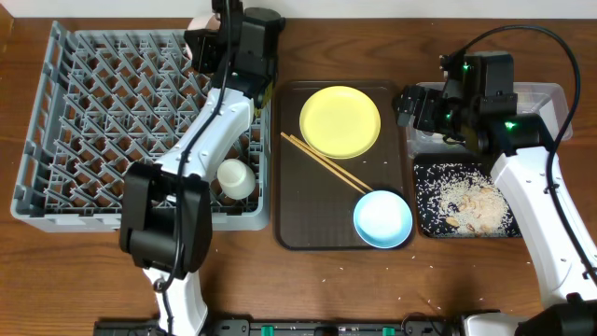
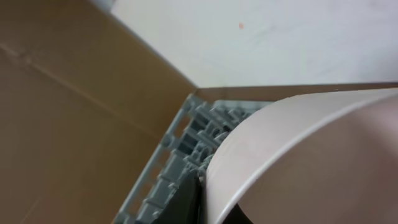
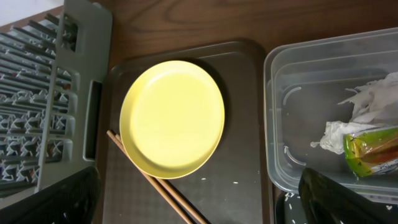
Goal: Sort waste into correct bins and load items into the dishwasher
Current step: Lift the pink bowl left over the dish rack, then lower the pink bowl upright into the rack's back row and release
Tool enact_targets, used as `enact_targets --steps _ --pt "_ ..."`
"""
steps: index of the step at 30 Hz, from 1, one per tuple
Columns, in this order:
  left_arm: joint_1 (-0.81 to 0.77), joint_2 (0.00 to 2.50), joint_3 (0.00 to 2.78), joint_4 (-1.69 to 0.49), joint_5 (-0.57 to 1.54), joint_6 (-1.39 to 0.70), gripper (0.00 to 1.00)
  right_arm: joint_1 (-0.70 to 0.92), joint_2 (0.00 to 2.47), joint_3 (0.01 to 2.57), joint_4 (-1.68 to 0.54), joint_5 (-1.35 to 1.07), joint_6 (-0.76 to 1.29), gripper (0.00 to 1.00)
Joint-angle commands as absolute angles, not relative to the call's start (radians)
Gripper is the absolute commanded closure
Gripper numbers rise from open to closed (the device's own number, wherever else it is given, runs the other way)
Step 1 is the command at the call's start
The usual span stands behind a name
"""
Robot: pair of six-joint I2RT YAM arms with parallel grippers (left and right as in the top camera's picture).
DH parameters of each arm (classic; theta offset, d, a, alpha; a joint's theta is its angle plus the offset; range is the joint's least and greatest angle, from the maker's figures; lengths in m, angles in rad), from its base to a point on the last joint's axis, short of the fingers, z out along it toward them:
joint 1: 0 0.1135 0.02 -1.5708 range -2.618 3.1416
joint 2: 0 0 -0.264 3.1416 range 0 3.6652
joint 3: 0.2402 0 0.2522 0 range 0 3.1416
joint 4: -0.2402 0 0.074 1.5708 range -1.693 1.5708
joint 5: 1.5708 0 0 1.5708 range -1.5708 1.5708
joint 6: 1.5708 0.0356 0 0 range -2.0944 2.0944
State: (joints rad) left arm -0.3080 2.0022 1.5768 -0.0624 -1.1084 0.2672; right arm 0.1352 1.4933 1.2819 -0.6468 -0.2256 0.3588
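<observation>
My left gripper is over the far right edge of the grey dishwasher rack, shut on the rim of the pale pink bowl, which is tilted on edge above the rack's pegs. A small white cup stands in the rack. On the brown tray lie the yellow plate, the chopsticks and the light blue bowl. My right gripper hangs open and empty between the plate and the clear tub. The tub holds a crumpled napkin and a snack wrapper.
The black tray with rice and food scraps sits in front of the clear tub. A few rice grains lie on the brown tray and on the table's front. A cardboard wall stands to the left of the rack.
</observation>
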Motion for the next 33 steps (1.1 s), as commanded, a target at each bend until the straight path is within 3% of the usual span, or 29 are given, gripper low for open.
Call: enact_targets --steps 1,13,33 --pt "-0.305 2.049 1.574 -0.058 -1.207 0.253 0.93 0.138 1.491 1.294 -0.648 -0.214 0.359 0.01" --pt "-0.320 2.092 1.574 -0.057 -1.243 0.109 0.93 0.138 1.491 1.294 -0.648 -0.213 0.359 0.01" --pt "-0.320 2.160 1.574 -0.041 -1.213 0.096 0.93 0.138 1.491 1.294 -0.648 -0.213 0.359 0.01"
